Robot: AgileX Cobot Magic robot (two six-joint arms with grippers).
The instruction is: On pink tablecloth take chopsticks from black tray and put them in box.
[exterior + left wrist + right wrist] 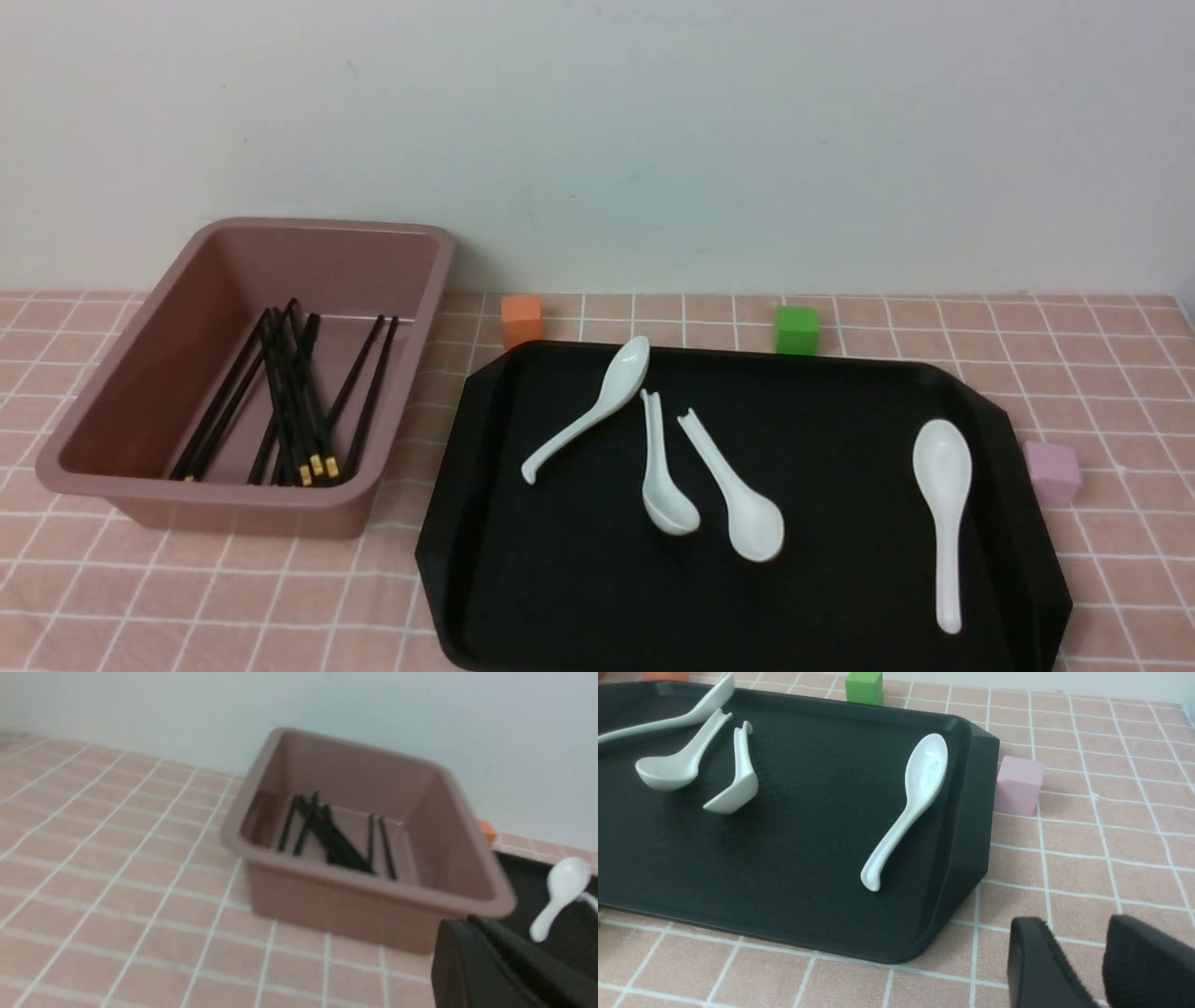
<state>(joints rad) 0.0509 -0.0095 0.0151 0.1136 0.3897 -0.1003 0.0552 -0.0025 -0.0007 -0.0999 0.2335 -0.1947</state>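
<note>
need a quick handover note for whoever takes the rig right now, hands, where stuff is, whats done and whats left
Left hand: shut, holding nothing, near the box's front corner.
Right hand: open, empty, over the pink tablecloth off the black tray's right front corner.
Chopsticks: all the visible ones lie in the box.
Black tray: holds only four white spoons; no chopsticks seen on it.
Done: the transfer looks complete.
Left: nothing obvious; perhaps just park the arms.
</note>
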